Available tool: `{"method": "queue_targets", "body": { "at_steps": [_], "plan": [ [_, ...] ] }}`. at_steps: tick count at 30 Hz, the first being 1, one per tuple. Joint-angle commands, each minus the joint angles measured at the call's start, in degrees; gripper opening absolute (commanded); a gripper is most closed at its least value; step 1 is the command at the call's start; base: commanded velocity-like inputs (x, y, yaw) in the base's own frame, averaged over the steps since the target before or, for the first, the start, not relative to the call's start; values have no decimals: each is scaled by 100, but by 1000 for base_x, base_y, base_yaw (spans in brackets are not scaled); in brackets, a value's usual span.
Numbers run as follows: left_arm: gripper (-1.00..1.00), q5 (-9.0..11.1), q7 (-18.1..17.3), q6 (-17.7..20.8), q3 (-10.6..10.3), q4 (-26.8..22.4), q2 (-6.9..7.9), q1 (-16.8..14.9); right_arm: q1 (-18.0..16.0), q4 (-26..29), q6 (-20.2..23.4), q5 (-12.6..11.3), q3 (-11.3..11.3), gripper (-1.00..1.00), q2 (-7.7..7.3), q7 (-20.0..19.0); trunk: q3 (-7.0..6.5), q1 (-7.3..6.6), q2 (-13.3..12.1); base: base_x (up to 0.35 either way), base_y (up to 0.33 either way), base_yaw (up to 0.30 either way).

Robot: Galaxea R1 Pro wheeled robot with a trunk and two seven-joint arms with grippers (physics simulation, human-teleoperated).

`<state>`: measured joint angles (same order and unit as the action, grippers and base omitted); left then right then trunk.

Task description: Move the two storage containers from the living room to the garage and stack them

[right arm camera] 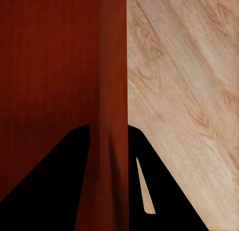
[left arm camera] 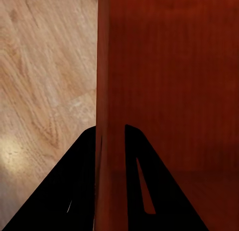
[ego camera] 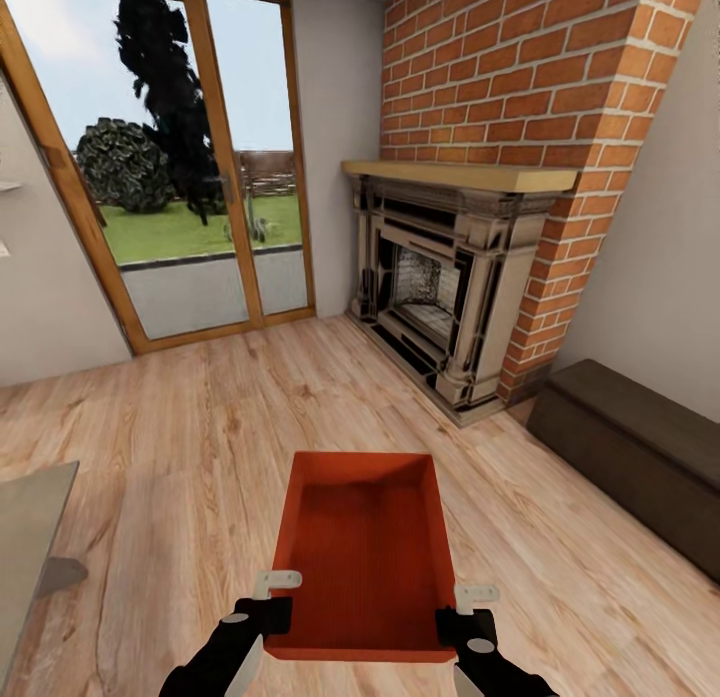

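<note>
One orange-red storage container (ego camera: 365, 552) hangs in front of me above the light wood-plank floor of the living room, open side up and empty. My left gripper (ego camera: 270, 602) is shut on its left side wall near the corner closest to me, and my right gripper (ego camera: 462, 612) is shut on its right side wall. In the left wrist view the container wall (left arm camera: 107, 91) runs between the two black fingers (left arm camera: 144, 181). In the right wrist view the container wall (right arm camera: 113, 91) is pinched the same way between dark fingers (right arm camera: 149, 186).
A brick fireplace wall (ego camera: 520, 97) with a dark fireplace (ego camera: 435, 287) stands ahead on the right. A dark brown chest (ego camera: 640, 457) sits by the right wall. Glass doors (ego camera: 190, 167) are ahead on the left. A grey low table (ego camera: 30, 537) edges in at the left.
</note>
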<state>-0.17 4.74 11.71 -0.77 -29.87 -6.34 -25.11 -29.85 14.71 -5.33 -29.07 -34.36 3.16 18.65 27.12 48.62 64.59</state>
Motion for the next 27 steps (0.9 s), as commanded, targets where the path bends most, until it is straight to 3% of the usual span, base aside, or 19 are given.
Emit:
{"method": "queue_targets", "body": {
  "at_steps": [1, 27],
  "plan": [
    [-100, 17, 44, 33, -28, -54, -7, -3, -2, -29, -3, -187, -63, -100, 1, 209, -3, 0, 4, 0, 0, 0],
    [-100, 17, 44, 33, -37, -54, -7, -3, 0, -29, 6, -184, -62, -100, -8, 202, -190, 0, 4, 0, 0, 0]
  ]
}}
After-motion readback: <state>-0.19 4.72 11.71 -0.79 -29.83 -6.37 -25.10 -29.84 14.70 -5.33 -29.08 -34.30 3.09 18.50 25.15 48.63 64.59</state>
